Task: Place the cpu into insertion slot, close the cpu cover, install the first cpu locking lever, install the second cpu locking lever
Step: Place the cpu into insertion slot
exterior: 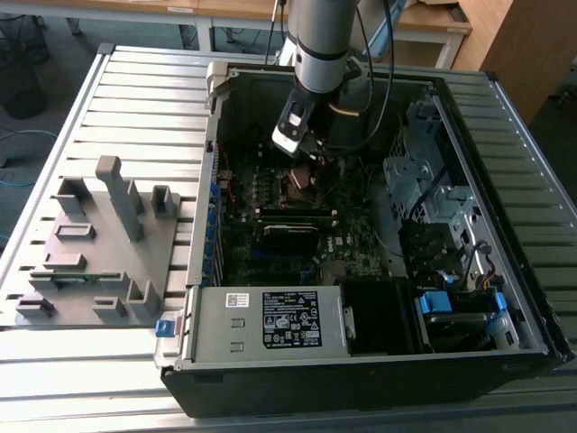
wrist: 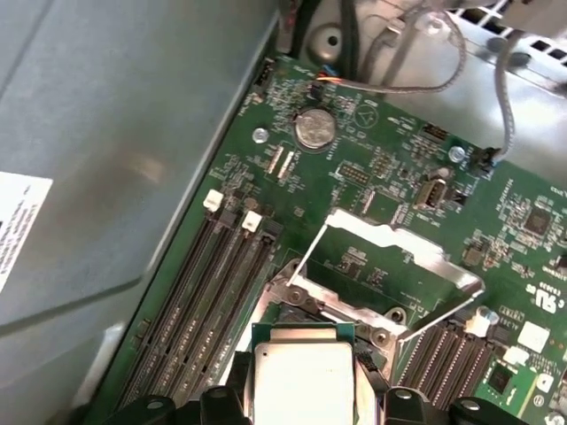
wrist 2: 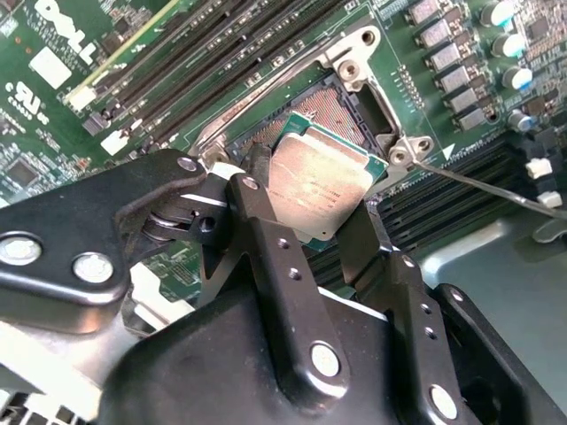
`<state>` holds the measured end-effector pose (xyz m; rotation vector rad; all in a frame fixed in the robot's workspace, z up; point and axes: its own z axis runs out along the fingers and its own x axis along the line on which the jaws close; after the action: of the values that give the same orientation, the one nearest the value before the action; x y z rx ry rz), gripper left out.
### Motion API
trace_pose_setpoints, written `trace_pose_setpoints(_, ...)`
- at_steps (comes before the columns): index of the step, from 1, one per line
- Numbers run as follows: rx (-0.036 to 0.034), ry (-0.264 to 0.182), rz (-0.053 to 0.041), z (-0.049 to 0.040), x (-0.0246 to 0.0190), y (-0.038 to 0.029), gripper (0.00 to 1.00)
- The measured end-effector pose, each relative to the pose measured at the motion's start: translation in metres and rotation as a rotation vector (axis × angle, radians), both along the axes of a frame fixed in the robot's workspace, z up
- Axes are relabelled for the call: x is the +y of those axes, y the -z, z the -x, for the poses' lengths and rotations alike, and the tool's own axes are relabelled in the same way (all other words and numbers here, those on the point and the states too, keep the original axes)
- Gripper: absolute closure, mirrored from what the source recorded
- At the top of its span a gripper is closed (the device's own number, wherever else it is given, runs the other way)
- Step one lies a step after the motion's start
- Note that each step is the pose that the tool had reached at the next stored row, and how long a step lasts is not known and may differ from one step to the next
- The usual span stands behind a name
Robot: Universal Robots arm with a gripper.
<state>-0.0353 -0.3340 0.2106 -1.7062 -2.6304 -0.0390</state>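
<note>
Pincer pinches the cpu by two opposite edges, with one black finger on each side. The cpu is tilted with its dull metal top up and green edge showing. It hangs just above the insertion slot, not seated; the slot's contact field is bare beyond the chip. In the first wrist view the cpu sits between the finger ends, and the cpu cover stands swung open on the far side of the slot, with green board visible through its cut-out. A thin locking lever runs out from the slot's corner across the board.

Long black memory slots lie right beside the slot, with white latches at their ends. A coin battery sits beyond the open cover, further from the slot.

In the exterior view the arm comes down into the open computer case, with the pincer over the slot area of the motherboard. The case lies on a slatted metal desk. A grey fixture tray sits outside the case, well apart from the slot, toward the exterior view's left.

Writing: a white label with dense black print and a barcode is on the grey power supply, nearer the camera than the slot. White logo lettering is on the board past the memory slots. All print is left unread.
</note>
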Motion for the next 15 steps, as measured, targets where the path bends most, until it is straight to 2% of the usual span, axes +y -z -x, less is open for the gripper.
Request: trace_pose_setpoints(15, 0.0000, 0.233, -0.0001, 0.0000, 0.0000, 0.0002, 0.46)
